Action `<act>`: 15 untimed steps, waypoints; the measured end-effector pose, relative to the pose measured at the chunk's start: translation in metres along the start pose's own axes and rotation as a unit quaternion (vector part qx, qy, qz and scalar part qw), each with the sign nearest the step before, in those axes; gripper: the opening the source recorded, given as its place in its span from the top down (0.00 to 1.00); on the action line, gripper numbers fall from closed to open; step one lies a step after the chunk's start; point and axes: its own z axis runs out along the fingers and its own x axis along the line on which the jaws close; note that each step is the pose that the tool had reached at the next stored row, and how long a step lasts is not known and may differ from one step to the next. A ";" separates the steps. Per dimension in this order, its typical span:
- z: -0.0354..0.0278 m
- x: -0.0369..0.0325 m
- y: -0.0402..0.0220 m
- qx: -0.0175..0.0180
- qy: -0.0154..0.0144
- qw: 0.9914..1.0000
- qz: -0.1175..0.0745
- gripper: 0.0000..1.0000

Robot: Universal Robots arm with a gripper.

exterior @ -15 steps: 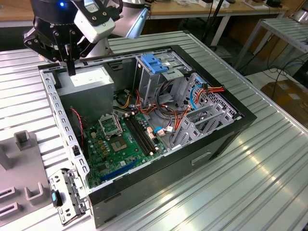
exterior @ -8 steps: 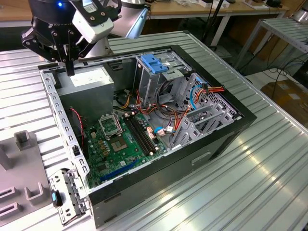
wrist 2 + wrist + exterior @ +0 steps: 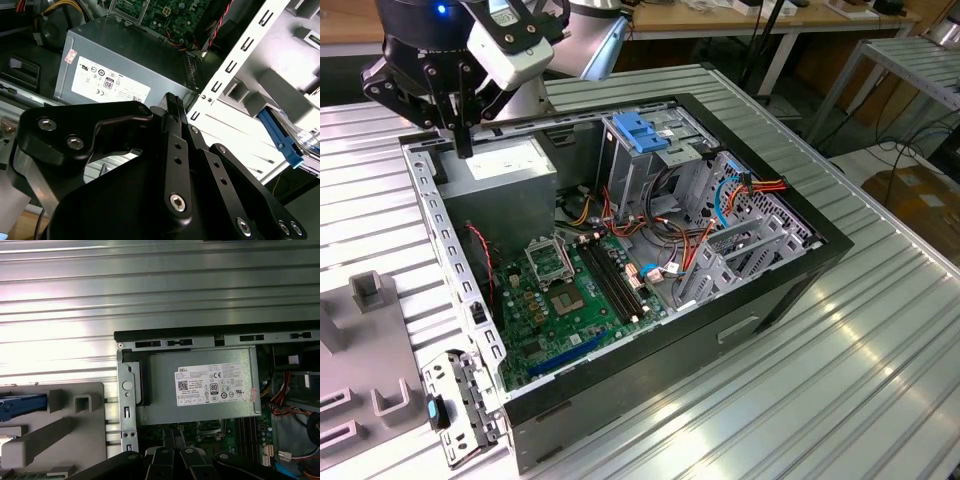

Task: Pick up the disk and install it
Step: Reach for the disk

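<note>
Currently, find the black two-finger gripper (image 3: 463, 148) in the exterior view hanging above one corner of the open black desktop computer case (image 3: 800, 280), over the perforated grey chassis rail (image 3: 440, 225) and just beside the grey metal power supply box with a white label (image 3: 505, 165). Read the fingers as pressed together, pointing down, with nothing between them and nothing touched. Confirm the same in the second wrist view: gripper (image 3: 172, 102) tips meeting, power supply (image 3: 125, 65) beyond them.

Locate the disk (image 3: 22, 405) in the first wrist view by its bright blue plastic carrier rail, resting in the pale grey moulded fixture (image 3: 92, 430) outside the case, beside the chassis wall. See the blue rail of the disk (image 3: 280, 140) again in the second wrist view, lying in the same fixture (image 3: 280, 87). Treat disk and gripper as well apart.

Inside the case, note the green motherboard (image 3: 560, 300) on the floor, the tall grey drive cage (image 3: 630, 190) capped by a fixed blue plastic bracket (image 3: 640, 130), and bundles of red, orange and yellow cables (image 3: 765, 185). Note the ribbed aluminium table (image 3: 840, 400) under both case and fixture (image 3: 380, 350).
</note>
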 end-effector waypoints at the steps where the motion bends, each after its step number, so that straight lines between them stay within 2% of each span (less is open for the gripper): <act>1: 0.0000 0.0002 0.0000 0.000 0.000 1.000 0.000 0.89; 15: -0.0001 0.0030 -0.0002 0.000 0.000 1.000 0.000 0.89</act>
